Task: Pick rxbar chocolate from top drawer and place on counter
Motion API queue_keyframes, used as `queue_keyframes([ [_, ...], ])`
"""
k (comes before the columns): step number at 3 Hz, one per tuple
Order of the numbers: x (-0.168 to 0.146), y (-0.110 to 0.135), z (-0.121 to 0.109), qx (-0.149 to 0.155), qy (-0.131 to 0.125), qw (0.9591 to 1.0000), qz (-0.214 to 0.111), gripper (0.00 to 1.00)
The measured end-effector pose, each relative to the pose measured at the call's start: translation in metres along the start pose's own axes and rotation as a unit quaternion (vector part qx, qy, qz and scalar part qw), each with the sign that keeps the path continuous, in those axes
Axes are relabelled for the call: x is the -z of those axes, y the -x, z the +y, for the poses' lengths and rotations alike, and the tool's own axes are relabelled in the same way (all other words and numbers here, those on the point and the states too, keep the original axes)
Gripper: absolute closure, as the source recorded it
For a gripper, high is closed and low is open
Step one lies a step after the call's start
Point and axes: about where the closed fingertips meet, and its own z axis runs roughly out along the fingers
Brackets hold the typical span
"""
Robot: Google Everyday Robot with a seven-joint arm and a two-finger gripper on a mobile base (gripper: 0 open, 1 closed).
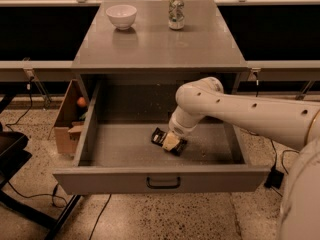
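The top drawer (125, 154) is pulled wide open, its front panel with a black handle (163, 183) toward me. The rxbar chocolate (159, 136), a black wrapper, lies on the drawer floor near the middle. My gripper (171, 142) reaches down into the drawer from the right and sits right on the bar, covering its middle. The counter (150, 46) is the grey top above the drawer.
A white bowl (121, 16) and a silver drink can (176, 12) stand at the back of the counter. A cardboard box (67, 119) with an orange fruit sits on the floor left of the drawer. Cables trail on the terrazzo floor.
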Motion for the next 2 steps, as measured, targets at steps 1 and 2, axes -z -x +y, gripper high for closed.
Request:
queue_keyframes([
  [1, 0.0024, 0.0007, -0.0002, 0.000, 0.000, 1.0000, 0.000, 1.00],
  [2, 0.0111, 0.0033, -0.0008, 0.000, 0.000, 1.0000, 0.000, 1.00],
])
